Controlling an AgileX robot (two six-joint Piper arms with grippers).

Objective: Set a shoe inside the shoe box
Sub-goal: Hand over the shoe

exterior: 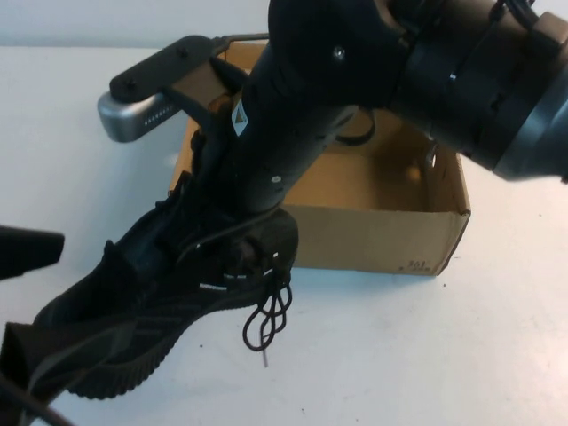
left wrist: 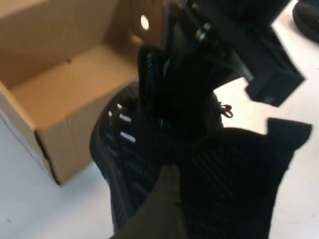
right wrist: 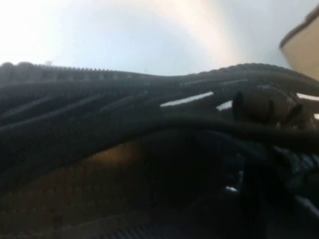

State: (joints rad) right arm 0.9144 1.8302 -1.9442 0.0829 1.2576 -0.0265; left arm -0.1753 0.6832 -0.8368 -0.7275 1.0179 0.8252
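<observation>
The black mesh shoe [exterior: 169,293] is held up tilted at the lower left, one end in front of the open brown shoe box [exterior: 373,235], and its laces hang loose. My right gripper [exterior: 222,240] reaches down from the upper right into the shoe's opening and is shut on its collar; it also shows in the left wrist view [left wrist: 159,104]. My left gripper [exterior: 35,311] sits at the bottom left, its fingers on either side of the heel. The shoe [left wrist: 124,149] and box [left wrist: 55,124] show in the left wrist view. The right wrist view is filled by the shoe [right wrist: 124,114].
The right arm [exterior: 399,53] crosses over the box and hides much of its inside. Its silver wrist camera [exterior: 133,115] sticks out over the box's left end. White table [exterior: 426,355] lies in front of the box and to the right.
</observation>
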